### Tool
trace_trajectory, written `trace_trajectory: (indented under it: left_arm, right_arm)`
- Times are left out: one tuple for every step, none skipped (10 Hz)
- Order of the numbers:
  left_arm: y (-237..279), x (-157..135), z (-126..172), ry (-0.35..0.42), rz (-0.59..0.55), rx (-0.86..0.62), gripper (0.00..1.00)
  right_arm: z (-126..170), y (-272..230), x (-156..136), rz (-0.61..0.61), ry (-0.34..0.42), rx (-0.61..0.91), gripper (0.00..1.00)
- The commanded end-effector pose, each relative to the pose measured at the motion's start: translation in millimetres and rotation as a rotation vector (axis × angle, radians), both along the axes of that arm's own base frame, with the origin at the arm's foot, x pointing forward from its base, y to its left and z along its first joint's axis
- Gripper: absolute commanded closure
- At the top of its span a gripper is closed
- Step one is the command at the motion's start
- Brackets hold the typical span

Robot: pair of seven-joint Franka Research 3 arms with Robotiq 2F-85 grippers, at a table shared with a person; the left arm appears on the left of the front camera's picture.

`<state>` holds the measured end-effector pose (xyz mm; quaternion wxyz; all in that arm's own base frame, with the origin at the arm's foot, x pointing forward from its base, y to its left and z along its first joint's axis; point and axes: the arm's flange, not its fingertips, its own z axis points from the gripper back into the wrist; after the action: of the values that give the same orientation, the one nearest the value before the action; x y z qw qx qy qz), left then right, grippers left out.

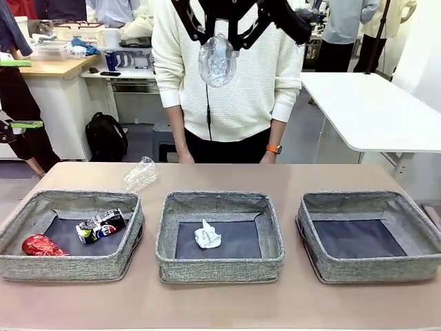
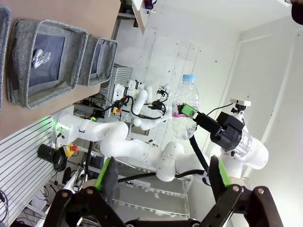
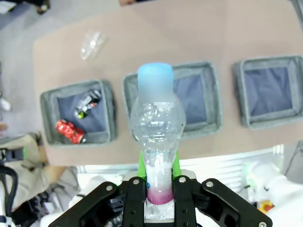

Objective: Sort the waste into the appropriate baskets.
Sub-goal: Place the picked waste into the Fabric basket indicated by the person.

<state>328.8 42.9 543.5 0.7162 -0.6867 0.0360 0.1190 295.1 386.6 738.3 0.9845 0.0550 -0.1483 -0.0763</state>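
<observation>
High above the table my right gripper is shut on the pink-labelled clear bottle, whose blue cap points away from the wrist. The left basket holds a red can and a dark multicoloured can. A white paper ball lies in the middle basket. Nothing lies in the right basket. On the table behind the left basket rests a clear plastic container. My left gripper is open and holds nothing, raised off to the side and facing the right arm and bottle.
A person in a white sweater stands at the table's far edge with both hands low at it. A white table is behind on the right. Bare tabletop runs in front of and between the baskets.
</observation>
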Motion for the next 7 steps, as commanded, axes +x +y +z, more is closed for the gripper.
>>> trace_trajectory:
  left_arm:
    - [-0.7, -0.3, 1.9, -0.026, -0.003, -0.016, 0.00]
    - [-0.7, -0.3, 1.9, -0.026, -0.003, -0.016, 0.00]
    - [-0.7, -0.3, 1.9, -0.026, -0.003, -0.016, 0.00]
    - [-0.7, -0.3, 1.9, -0.026, -0.003, -0.016, 0.00]
    - [-0.7, -0.3, 1.9, -0.026, -0.003, -0.016, 0.00]
    - [-0.7, -0.3, 1.9, -0.026, -0.003, -0.016, 0.00]
    - [-0.7, -0.3, 1.9, -0.026, -0.003, -0.016, 0.00]
  right_arm:
    - [-1.6, 0.4, -2.0, -0.025, -0.013, 0.006, 0.80]
    - [-1.6, 0.4, -2.0, -0.025, -0.013, 0.006, 0.80]
    - [-1.6, 0.4, -2.0, -0.025, -0.013, 0.006, 0.80]
    - [-1.6, 0.4, -2.0, -0.025, -0.013, 0.006, 0.80]
    - [-1.6, 0.4, -2.0, -0.025, -0.013, 0.006, 0.80]
    - [-1.6, 0.4, -2.0, -0.025, -0.013, 0.006, 0.80]
    - [-1.6, 0.4, -2.0, -0.025, -0.013, 0.006, 0.80]
